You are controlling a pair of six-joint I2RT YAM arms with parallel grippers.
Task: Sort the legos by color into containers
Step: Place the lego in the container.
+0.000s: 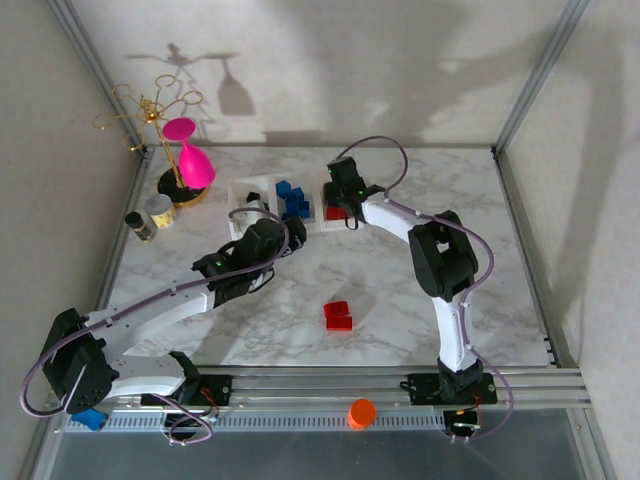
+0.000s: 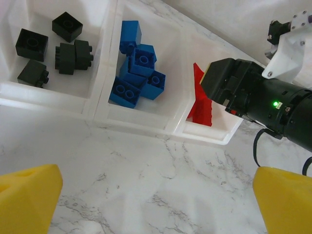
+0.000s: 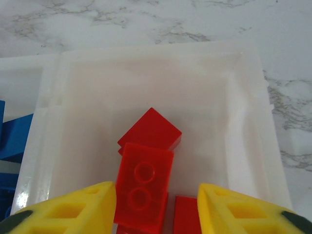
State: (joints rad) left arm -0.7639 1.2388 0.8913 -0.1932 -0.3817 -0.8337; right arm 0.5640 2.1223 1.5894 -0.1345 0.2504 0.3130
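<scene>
right pincer [image 3: 157,191]: fingers parted, low over the right compartment of the containers [image 2: 100,105]; a gap shows between one finger and the red lego [image 3: 144,187], so it is not clamped
red lego: between the fingers, studs up, lying on other red pieces in that compartment; the other finger is at its edge, can't tell if touching
why there: the right compartment takes red, so the pincer sits right over it for the drop
left pincer [image 2: 156,197]: fingers wide apart, nothing between them, hovering over the table [image 2: 161,161] just near of the containers; likely parked out of the other arm's way
black legos [image 2: 31,44]: left compartment
blue legos [image 2: 141,61]: middle compartment, piled
two red legos [image 1: 338,316]: loose on the table, near-centre, touching each other, well apart from the containers
progress: nearly done by my read; only those two reds are left out
next: probably lift clear, then fetch a loose red
</scene>
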